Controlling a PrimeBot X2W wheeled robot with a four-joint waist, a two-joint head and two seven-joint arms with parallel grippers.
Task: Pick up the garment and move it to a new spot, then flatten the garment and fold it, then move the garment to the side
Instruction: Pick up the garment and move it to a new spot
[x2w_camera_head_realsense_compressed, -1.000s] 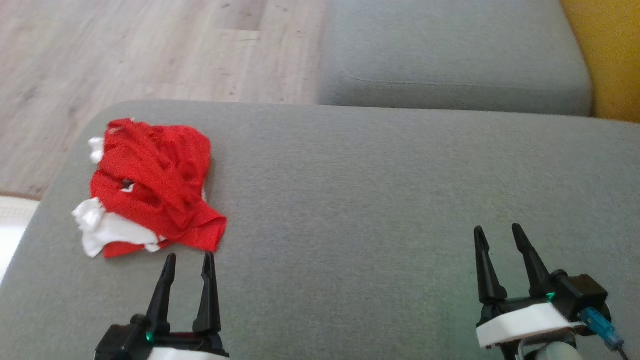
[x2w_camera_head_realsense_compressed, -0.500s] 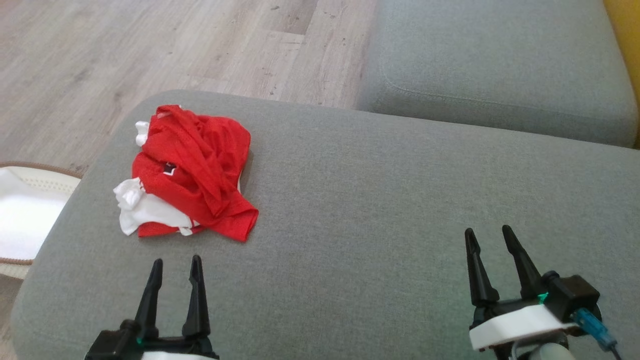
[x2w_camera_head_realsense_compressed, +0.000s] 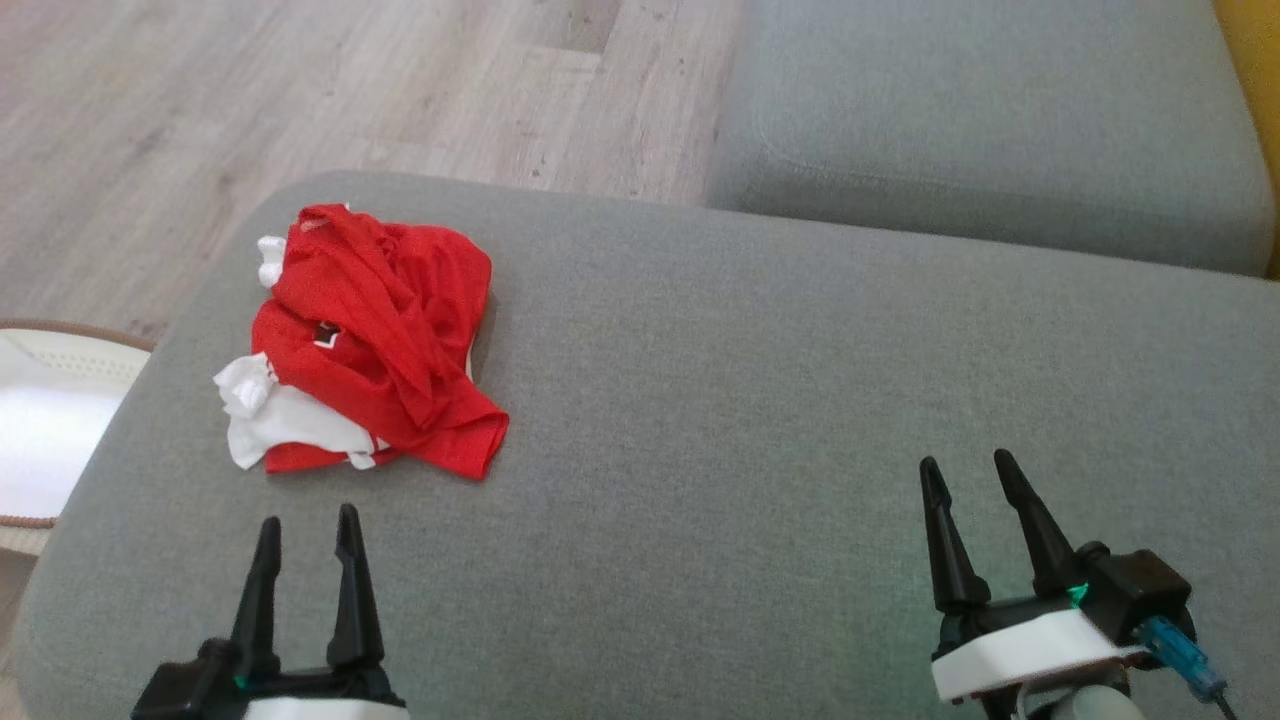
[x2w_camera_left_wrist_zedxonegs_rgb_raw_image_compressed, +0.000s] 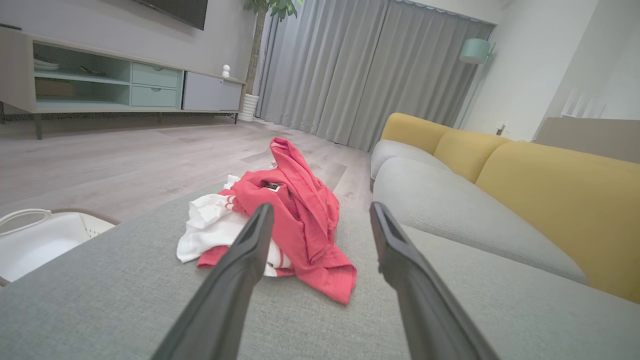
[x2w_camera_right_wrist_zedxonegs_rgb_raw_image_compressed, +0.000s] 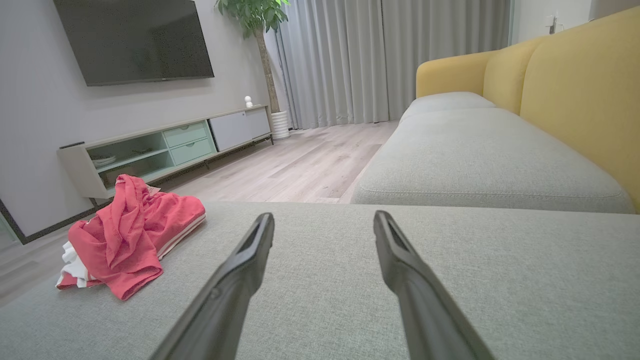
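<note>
No writing can be read.
A small dark tag with a white edge sits among the folds of the red and white garment on the grey cushion. Any print on it is too small to read in either the head view or the left wrist view.

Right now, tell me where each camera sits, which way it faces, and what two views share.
Head view: on the head, looking forward and down at the grey cushion; left gripper and right gripper show, both open.
Left wrist view: on the left wrist, looking along its own fingers at the red and white garment.
Right wrist view: on the right wrist, looking along its fingers across the cushion toward the TV.
Shared: all three views show the garment; head and left wrist views show the white basket.
</note>
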